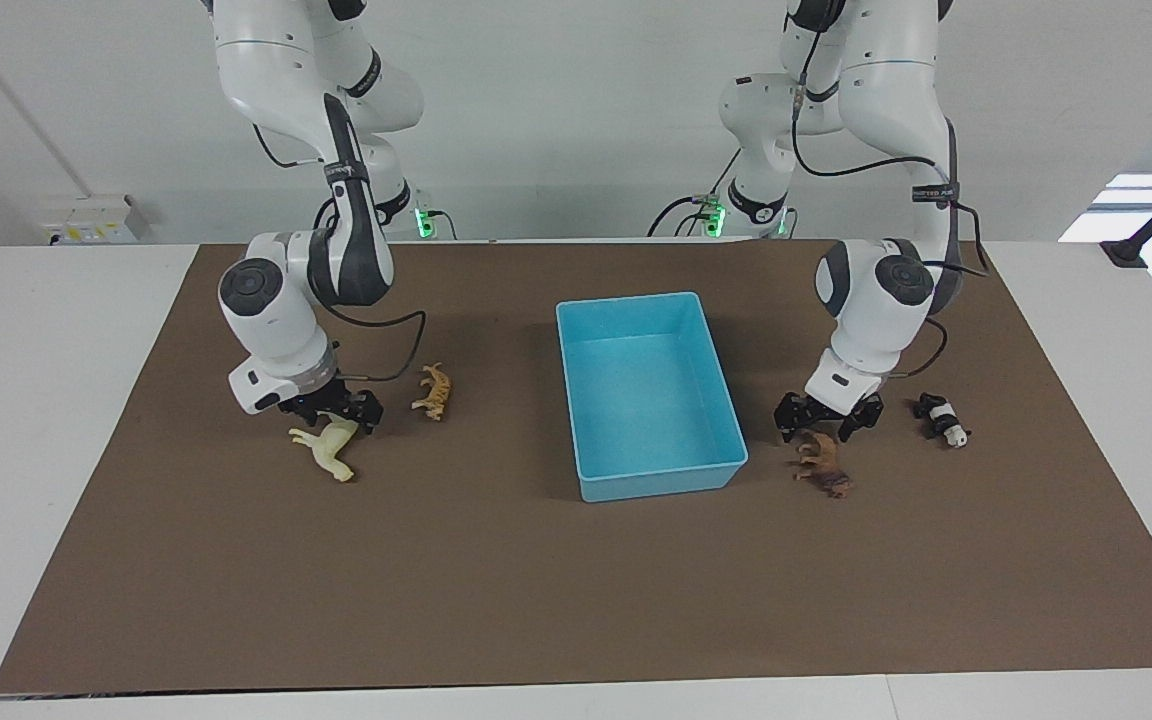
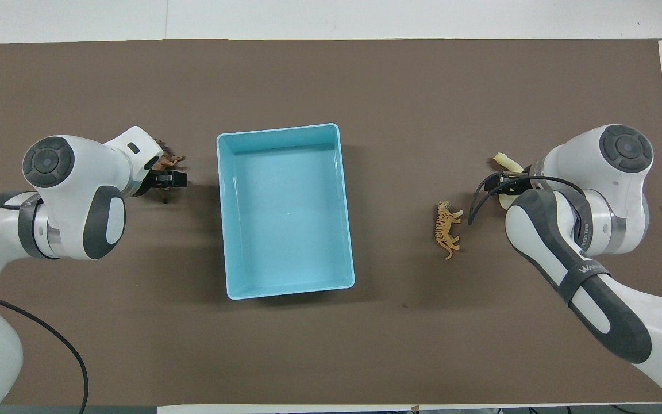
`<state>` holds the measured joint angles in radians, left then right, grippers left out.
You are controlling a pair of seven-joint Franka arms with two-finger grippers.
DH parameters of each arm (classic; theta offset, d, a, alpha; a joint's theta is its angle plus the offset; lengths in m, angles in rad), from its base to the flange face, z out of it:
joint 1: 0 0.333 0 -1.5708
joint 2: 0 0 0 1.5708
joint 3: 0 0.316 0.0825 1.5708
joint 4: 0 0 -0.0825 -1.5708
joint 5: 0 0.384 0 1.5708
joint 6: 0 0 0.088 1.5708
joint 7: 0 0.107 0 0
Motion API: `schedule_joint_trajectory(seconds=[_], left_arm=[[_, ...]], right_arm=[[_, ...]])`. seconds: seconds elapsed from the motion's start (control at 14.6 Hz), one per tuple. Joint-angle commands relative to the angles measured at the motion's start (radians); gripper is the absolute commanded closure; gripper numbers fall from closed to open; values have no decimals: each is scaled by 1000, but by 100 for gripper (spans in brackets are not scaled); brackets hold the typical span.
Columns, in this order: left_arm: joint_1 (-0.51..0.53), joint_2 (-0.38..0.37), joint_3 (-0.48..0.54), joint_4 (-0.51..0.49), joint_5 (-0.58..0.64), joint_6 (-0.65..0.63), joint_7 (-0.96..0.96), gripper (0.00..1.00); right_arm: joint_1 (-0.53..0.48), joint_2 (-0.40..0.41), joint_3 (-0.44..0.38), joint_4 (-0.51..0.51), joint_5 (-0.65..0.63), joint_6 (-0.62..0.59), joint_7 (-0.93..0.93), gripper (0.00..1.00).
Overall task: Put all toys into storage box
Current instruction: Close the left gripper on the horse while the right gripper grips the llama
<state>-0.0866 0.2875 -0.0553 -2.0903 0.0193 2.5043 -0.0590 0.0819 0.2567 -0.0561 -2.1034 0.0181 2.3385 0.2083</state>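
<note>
box (image 1: 648, 395): unobstructed from above, nothing inside | tiger (image 1: 433, 390): open counter (image 1: 536, 580) all round | lion (image 1: 822, 462): crowded by left pincer (image 1: 821, 421)

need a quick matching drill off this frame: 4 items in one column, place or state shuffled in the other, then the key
1. horse
2. tiger
3. panda
4. storage box

A. lying untouched between the box and the horse
B. empty, mid-table
C. under the right claw
D. at the left arm's end, beside the lion

Pairs: 1-C, 2-A, 3-D, 4-B
</note>
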Motion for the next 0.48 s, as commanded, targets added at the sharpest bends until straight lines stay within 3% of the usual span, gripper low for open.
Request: schedule_joint_trajectory(seconds=[0.0,0.07,0.14,0.34,0.41], left_arm=[[1,30,5,42,21,11,13,0],[-1,32,5,36,21,11,11,0],[-2,30,5,33,21,11,10,0],[-12,27,5,13,21,4,-4,2],[-13,29,5,13,21,5,-27,14]], right_arm=[[-16,-2,9,-4,-10,16,14,53],[-24,-2,9,0,-10,12,8,92],[-30,-2,9,6,-12,2,-4,100],[-37,-4,9,49,-10,-48,-87,100],[-36,-5,10,92,-7,-101,-87,100]])
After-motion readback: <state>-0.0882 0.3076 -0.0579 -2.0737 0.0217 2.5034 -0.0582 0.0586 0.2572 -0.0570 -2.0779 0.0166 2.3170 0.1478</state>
